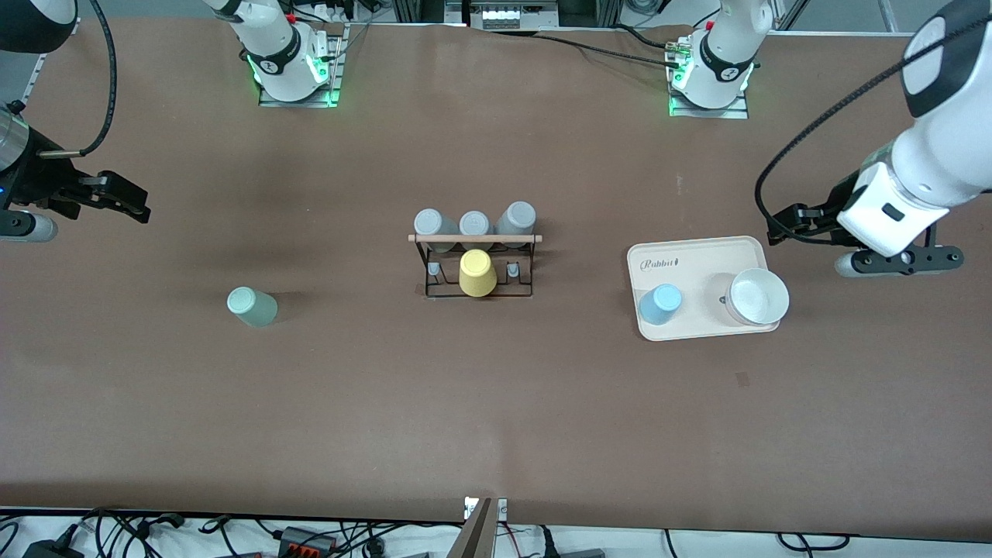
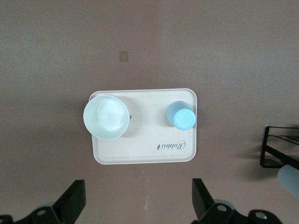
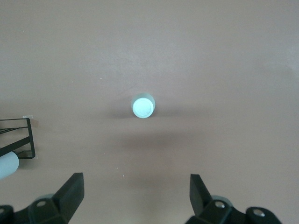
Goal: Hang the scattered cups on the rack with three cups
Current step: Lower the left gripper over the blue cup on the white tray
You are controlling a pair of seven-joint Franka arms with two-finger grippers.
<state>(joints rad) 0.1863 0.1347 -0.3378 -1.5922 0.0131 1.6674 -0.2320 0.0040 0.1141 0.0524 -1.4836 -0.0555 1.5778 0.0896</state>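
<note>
The rack (image 1: 474, 260) stands at mid-table, and we see a yellow cup (image 1: 477, 273) upside down on its middle spot nearer the front camera, with three grey cups (image 1: 474, 225) in a row along the wooden rod. We judge the task partly done: two scattered cups are still off the rack.

Taking the rack as the dial's centre in the front view, the mint green cup (image 1: 252, 307) sits at about eight o'clock on the bare table (image 1: 496, 418), toward the right arm's end. The light blue cup (image 1: 660, 304) sits at about four o'clock on the cream tray (image 1: 697, 252), beside a white bowl (image 1: 757, 296), toward the left arm's end.

Our right gripper (image 3: 135, 198) hangs spread wide and empty above the table near the mint green cup. Our left gripper (image 2: 138, 200) hangs spread wide and empty just off the tray's edge. Both pickups and both hangings remain, as we read it.
</note>
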